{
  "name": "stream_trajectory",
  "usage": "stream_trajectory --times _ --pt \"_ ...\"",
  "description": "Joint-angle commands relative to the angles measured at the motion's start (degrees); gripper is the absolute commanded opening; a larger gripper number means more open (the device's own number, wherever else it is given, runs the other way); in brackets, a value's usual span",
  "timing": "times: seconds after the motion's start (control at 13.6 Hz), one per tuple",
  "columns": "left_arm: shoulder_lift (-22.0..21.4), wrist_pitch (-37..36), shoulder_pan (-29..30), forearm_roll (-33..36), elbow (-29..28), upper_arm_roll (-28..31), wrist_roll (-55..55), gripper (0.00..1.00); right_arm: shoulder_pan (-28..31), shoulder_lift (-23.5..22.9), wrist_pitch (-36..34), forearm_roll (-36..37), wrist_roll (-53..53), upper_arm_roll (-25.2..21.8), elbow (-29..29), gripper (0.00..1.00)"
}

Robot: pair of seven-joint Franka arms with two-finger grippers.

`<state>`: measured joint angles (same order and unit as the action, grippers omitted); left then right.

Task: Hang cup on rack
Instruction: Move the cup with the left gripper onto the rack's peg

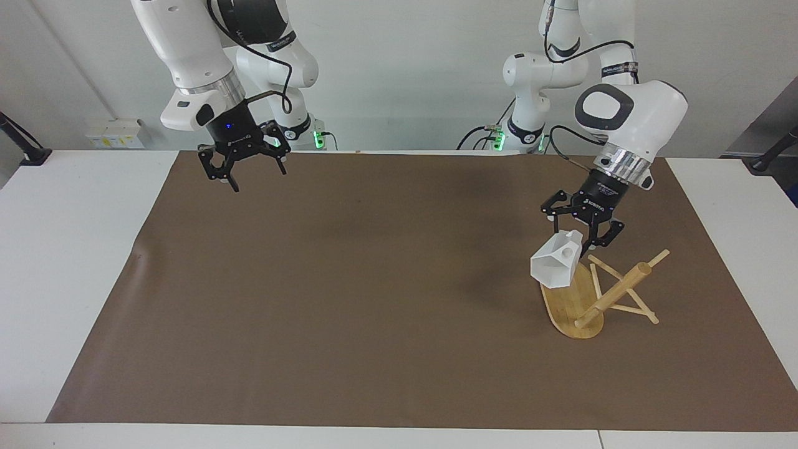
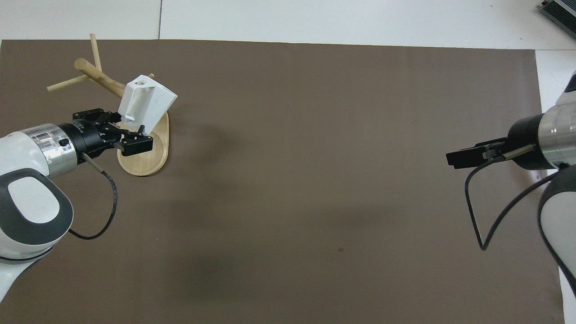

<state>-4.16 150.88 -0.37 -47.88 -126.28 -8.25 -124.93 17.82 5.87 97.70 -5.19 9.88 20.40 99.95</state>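
The white faceted cup (image 1: pixel 553 265) hangs tilted in the air over the rack's oval bamboo base (image 1: pixel 570 305), its handle with the round hole facing up. My left gripper (image 1: pixel 588 239) is shut on the cup's end away from the round hole. In the overhead view the left gripper (image 2: pixel 129 136) holds the cup (image 2: pixel 147 101) beside the rack's post (image 2: pixel 100 78); the cup covers one peg. The rack (image 1: pixel 614 293) stands at the left arm's end of the mat. My right gripper (image 1: pixel 244 173) is open and empty, raised over the mat's edge near its base; it also shows in the overhead view (image 2: pixel 461 158).
A brown mat (image 1: pixel 374 299) covers most of the white table (image 1: pixel 68 249). The rack's thin pegs (image 1: pixel 626 308) stick out in several directions around the post.
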Motion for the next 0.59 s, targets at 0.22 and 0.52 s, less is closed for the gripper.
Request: stream_trajectory --times 0.22,0.52 --pt "1.08 2.32 0.02 -0.02 0.95 -0.1 -3.73 0.0 0.64 0.28 -3.48 5.71 -3.99 -0.01 -0.9 1.0" --pt "1.34 4.78 0.2 -0.2 0.86 -0.19 -6.37 0.0 0.64 0.28 -3.48 5.01 -3.99 -2.82 -0.63 1.0"
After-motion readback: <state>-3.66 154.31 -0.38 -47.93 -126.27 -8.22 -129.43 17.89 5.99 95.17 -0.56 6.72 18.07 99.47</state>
